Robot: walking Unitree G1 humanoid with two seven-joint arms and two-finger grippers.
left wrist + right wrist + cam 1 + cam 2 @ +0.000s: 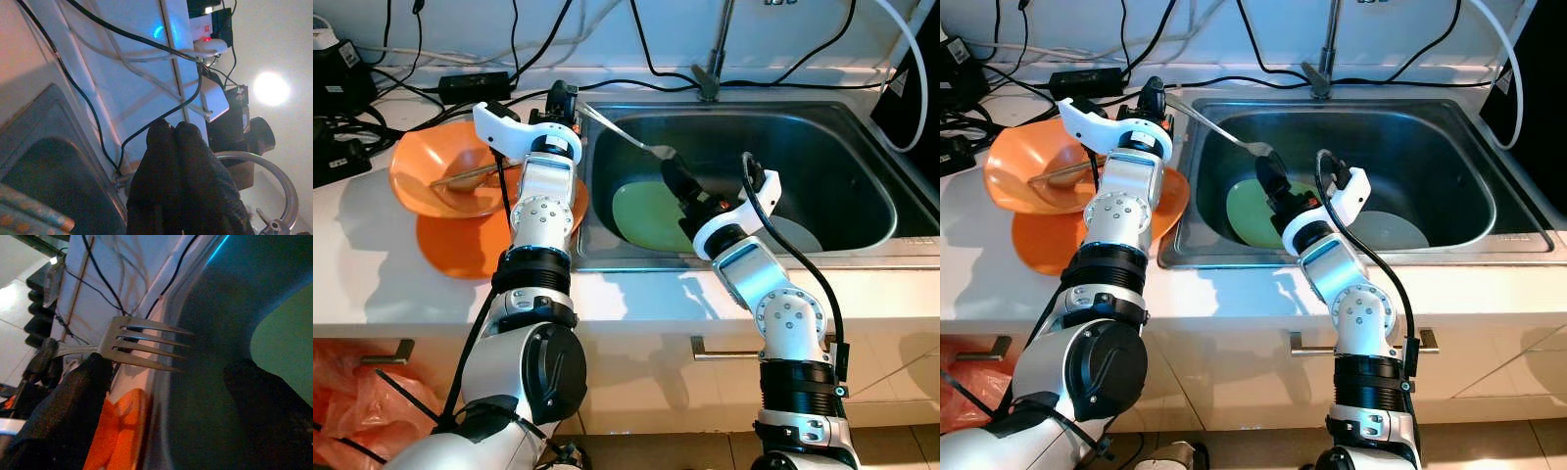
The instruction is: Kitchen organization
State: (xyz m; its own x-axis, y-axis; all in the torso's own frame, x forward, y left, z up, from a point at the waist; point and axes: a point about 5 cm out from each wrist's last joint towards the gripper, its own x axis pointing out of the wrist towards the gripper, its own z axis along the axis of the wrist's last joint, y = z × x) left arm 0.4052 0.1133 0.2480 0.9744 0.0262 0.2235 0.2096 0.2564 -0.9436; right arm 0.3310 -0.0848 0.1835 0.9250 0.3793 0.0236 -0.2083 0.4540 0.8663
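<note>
A silver fork (625,134) hangs in the air over the left rear part of the steel sink (862,147). My left gripper (564,100) is shut on the end of its handle above the sink's left rear corner; in the left wrist view its fingers (181,166) are pressed together. My right gripper (672,168) reaches level over the sink from its front edge to the fork's head and is open. In the right wrist view the tines (146,343) lie next to one finger (83,387), and the other finger (264,401) stands well apart.
A green plate (641,217) and a grey plate (800,235) lie in the sink. On the white counter to the left, an orange bowl (426,162) holding a utensil sits beside an orange plate (460,250). The faucet (710,78), cables and adapters (470,83) line the back wall.
</note>
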